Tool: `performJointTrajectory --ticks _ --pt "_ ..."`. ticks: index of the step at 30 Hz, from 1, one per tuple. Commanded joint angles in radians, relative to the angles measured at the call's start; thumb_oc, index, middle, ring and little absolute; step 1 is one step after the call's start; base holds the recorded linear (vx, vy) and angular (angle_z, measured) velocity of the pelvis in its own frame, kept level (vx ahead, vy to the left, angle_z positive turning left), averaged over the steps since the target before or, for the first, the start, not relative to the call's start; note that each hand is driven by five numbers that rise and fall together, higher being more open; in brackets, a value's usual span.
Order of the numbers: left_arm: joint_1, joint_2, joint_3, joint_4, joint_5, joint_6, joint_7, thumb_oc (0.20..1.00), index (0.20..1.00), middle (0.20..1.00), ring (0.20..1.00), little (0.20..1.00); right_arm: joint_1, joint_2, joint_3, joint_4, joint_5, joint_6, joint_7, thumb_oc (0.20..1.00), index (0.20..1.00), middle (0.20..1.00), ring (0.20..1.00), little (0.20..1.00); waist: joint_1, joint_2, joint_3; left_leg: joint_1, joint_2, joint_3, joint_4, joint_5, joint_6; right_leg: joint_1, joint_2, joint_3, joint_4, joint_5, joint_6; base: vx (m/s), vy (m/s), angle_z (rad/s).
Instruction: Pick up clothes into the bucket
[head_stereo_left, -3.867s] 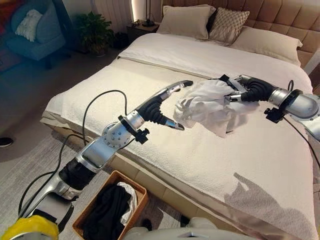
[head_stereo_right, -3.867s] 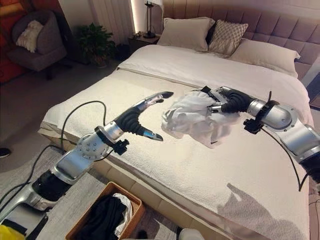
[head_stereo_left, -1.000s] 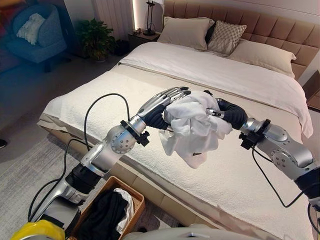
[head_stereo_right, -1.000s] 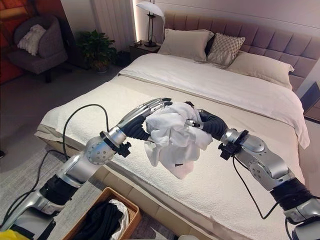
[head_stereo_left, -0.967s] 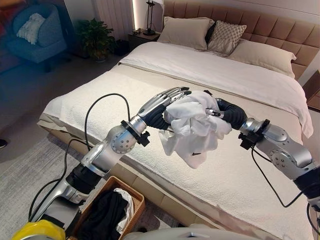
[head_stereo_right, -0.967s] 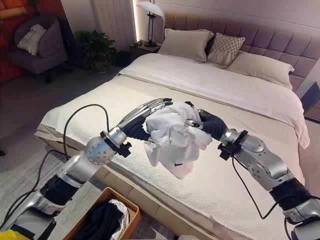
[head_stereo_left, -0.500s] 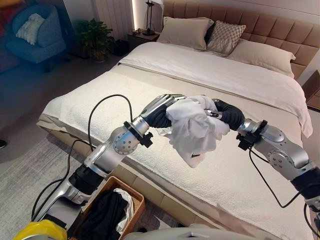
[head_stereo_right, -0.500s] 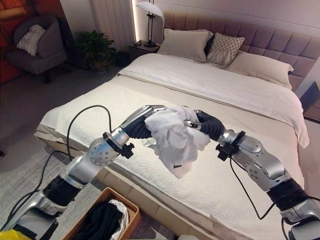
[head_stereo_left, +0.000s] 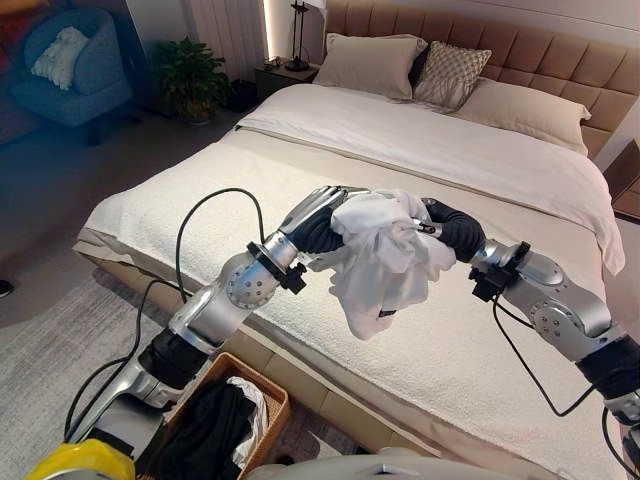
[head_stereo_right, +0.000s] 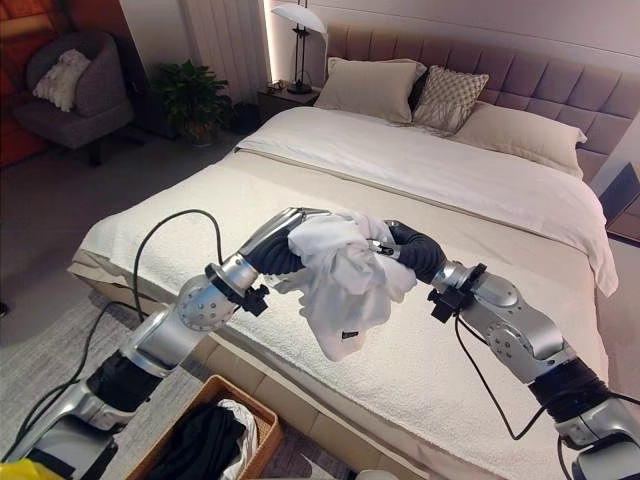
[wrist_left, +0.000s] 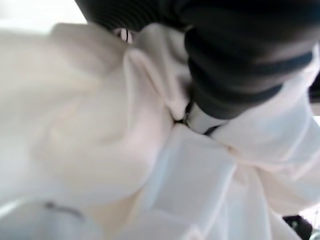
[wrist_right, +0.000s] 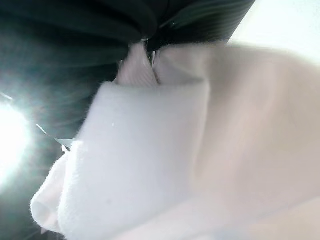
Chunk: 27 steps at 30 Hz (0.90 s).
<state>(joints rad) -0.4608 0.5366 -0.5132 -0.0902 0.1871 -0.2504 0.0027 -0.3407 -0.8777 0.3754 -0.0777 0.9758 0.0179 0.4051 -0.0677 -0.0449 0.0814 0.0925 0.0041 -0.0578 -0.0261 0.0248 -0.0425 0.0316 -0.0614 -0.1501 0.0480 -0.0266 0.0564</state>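
A crumpled white garment (head_stereo_left: 385, 255) hangs in the air over the near half of the bed, squeezed between my two hands. My left hand (head_stereo_left: 318, 222) presses on it from the left, fingers curled over its top. From the right, my right hand (head_stereo_left: 452, 228) grips it, fingers mostly buried in the folds. Both wrist views show the white cloth (wrist_left: 100, 140) close up against dark ribbed covers. The wicker basket (head_stereo_left: 270, 368) stands on the floor below the bed's near edge, holding dark clothes (head_stereo_left: 205, 425) and a white piece.
The wide bed (head_stereo_left: 470, 350) with a cream cover spans the scene, pillows (head_stereo_left: 375, 62) at its head. An armchair (head_stereo_left: 70, 75), a plant (head_stereo_left: 190, 70) and a nightstand with a lamp (head_stereo_right: 297, 55) stand at the far left. Grey carpet lies around the basket.
Both hands have drawn the garment slightly left and toward the near edge. The left fingers, straight a second ago, now curl over the cloth. The hanging tail has swung lower left.
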Motion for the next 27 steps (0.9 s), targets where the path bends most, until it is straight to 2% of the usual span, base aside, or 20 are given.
performJointTrajectory --ticks 1,3,4,5,8,10,12,13,15,16,17,19,20,21,22,27 --pt "0.023 -0.052 0.021 0.015 -0.136 -0.03 0.012 0.2 0.2 0.2 0.2 0.2 -0.003 0.027 -0.08 -0.094 0.057 -0.098 -0.033 1.0 1.0 1.0 1.0 1.0 -0.011 -0.06 -0.051 -0.051 0.009 -0.003 0.097 -0.104 -0.015 0.055 -0.078 -0.012 0.002 -0.04 0.072 0.0 0.0 0.0" --pt "0.041 -0.058 0.036 0.01 -0.171 -0.025 0.016 0.2 0.2 0.2 0.2 0.2 0.011 0.029 -0.097 -0.088 0.044 -0.106 -0.044 1.0 1.0 1.0 1.0 1.0 -0.01 -0.059 -0.051 -0.051 0.01 -0.004 0.096 -0.103 -0.015 0.055 -0.079 -0.012 0.002 -0.04 0.072 0.0 0.0 0.0" --pt "0.083 -0.066 0.073 -0.012 -0.262 -0.024 0.014 0.2 0.2 0.2 0.2 0.2 0.05 0.042 -0.145 -0.072 0.018 -0.123 -0.076 1.0 1.0 1.0 1.0 1.0 -0.009 -0.058 -0.051 -0.05 0.009 -0.004 0.096 -0.104 -0.014 0.056 -0.079 -0.012 0.003 -0.041 0.071 0.0 0.0 0.0" --pt "0.101 -0.066 0.09 -0.024 -0.292 -0.024 0.006 0.2 0.2 0.2 0.2 0.2 0.07 0.051 -0.166 -0.063 0.0 -0.128 -0.087 1.0 1.0 1.0 1.0 1.0 -0.009 -0.057 -0.051 -0.05 0.009 -0.003 0.096 -0.105 -0.014 0.057 -0.08 -0.013 0.003 -0.04 0.071 0.0 0.0 0.0" --pt "0.141 -0.063 0.129 -0.05 -0.341 -0.023 -0.001 0.2 0.2 0.2 0.2 0.2 0.112 0.067 -0.221 -0.045 -0.039 -0.138 -0.115 1.0 1.0 1.0 1.0 1.0 -0.009 -0.055 -0.051 -0.05 0.009 -0.003 0.096 -0.106 -0.013 0.057 -0.08 -0.012 0.003 -0.041 0.07 0.0 0.0 0.0" --pt "0.215 -0.058 0.196 -0.09 -0.395 -0.027 -0.008 0.2 0.2 0.2 0.2 0.2 0.186 0.103 -0.322 -0.02 -0.118 -0.163 -0.163 1.0 1.0 1.0 1.0 1.0 -0.011 -0.05 -0.051 -0.048 0.008 -0.005 0.093 -0.108 -0.012 0.055 -0.081 -0.011 0.002 -0.041 0.07 0.0 0.0 0.0" --pt "0.238 -0.057 0.218 -0.101 -0.411 -0.028 -0.011 0.2 0.2 0.2 0.2 0.2 0.208 0.125 -0.343 -0.006 -0.13 -0.166 -0.173 1.0 1.0 1.0 1.0 1.0 -0.01 -0.05 -0.051 -0.048 0.008 -0.004 0.092 -0.109 -0.012 0.055 -0.081 -0.011 0.002 -0.041 0.07 0.0 0.0 0.0" --pt "0.284 -0.058 0.273 -0.123 -0.426 -0.032 -0.004 0.2 0.2 0.2 0.2 0.2 0.271 0.176 -0.415 0.018 -0.19 -0.181 -0.211 1.0 1.0 1.0 1.0 1.0 -0.013 -0.046 -0.051 -0.047 0.009 -0.005 0.09 -0.11 -0.01 0.054 -0.081 -0.011 0.001 -0.042 0.069 0.0 0.0 0.0" --pt "0.328 -0.064 0.325 -0.145 -0.444 -0.034 -0.002 0.2 0.2 0.2 0.2 0.2 0.323 0.247 -0.467 0.046 -0.243 -0.188 -0.247 1.0 1.0 1.0 1.0 1.0 -0.014 -0.045 -0.051 -0.047 0.007 -0.005 0.089 -0.112 -0.008 0.053 -0.08 -0.01 0.003 -0.045 0.068 0.0 0.0 0.0" --pt "0.328 -0.063 0.325 -0.145 -0.444 -0.033 -0.002 0.2 0.2 0.2 0.2 0.2 0.324 0.247 -0.467 0.046 -0.243 -0.188 -0.247 1.0 1.0 1.0 1.0 1.0 -0.014 -0.045 -0.051 -0.047 0.007 -0.005 0.089 -0.112 -0.008 0.053 -0.08 -0.01 0.003 -0.045 0.068 0.0 0.0 0.0" --pt "0.367 -0.072 0.373 -0.15 -0.45 -0.037 0.009 0.2 0.2 0.2 0.2 0.2 0.371 0.318 -0.511 0.089 -0.303 -0.202 -0.287 1.0 1.0 1.0 1.0 1.0 -0.018 -0.042 -0.05 -0.046 0.006 -0.005 0.089 -0.114 -0.006 0.052 -0.08 -0.008 0.005 -0.047 0.067 0.0 0.0 0.0" --pt "0.388 -0.077 0.398 -0.155 -0.452 -0.039 0.012 0.2 0.2 0.2 0.2 0.2 0.386 0.347 -0.525 0.12 -0.326 -0.208 -0.304 1.0 1.0 1.0 1.0 1.0 -0.019 -0.04 -0.049 -0.047 0.006 -0.005 0.09 -0.115 -0.006 0.05 -0.08 -0.007 0.007 -0.048 0.066 0.0 0.0 0.0" --pt "0.419 -0.089 0.435 -0.152 -0.452 -0.045 0.029 0.2 0.2 0.2 0.2 0.2 0.412 0.424 -0.544 0.204 -0.315 -0.22 -0.345 1.0 1.0 1.0 1.0 1.0 -0.021 -0.035 -0.045 -0.048 0.006 -0.005 0.091 -0.116 -0.005 0.048 -0.08 -0.005 0.009 -0.05 0.064 0.0 0.0 0.0" --pt "0.421 -0.088 0.436 -0.153 -0.452 -0.045 0.03 0.2 0.2 0.2 0.2 0.2 0.411 0.425 -0.542 0.206 -0.314 -0.222 -0.344 1.0 1.0 1.0 1.0 1.0 -0.021 -0.036 -0.045 -0.048 0.006 -0.005 0.091 -0.116 -0.005 0.048 -0.08 -0.005 0.009 -0.05 0.064 0.0 0.0 0.0" --pt "0.463 -0.095 0.479 -0.145 -0.44 -0.048 0.044 0.2 0.2 0.2 0.2 0.2 0.457 0.493 -0.572 0.279 -0.341 -0.234 -0.368 1.0 1.0 1.0 1.0 1.0 -0.025 -0.03 -0.04 -0.049 0.005 -0.005 0.093 -0.117 -0.003 0.044 -0.079 -0.001 0.012 -0.053 0.063 0.0 0.0 0.0" --pt "0.569 -0.086 0.584 -0.105 -0.399 -0.06 0.079 0.2 0.2 0.2 0.2 0.2 0.536 0.564 -0.604 0.437 -0.453 -0.25 -0.434 1.0 1.0 1.0 1.0 1.0 -0.031 -0.018 -0.023 -0.058 0.005 -0.001 0.098 -0.118 -0.005 0.028 -0.077 0.004 0.021 -0.056 0.061 -0.02 0.004 0.0"
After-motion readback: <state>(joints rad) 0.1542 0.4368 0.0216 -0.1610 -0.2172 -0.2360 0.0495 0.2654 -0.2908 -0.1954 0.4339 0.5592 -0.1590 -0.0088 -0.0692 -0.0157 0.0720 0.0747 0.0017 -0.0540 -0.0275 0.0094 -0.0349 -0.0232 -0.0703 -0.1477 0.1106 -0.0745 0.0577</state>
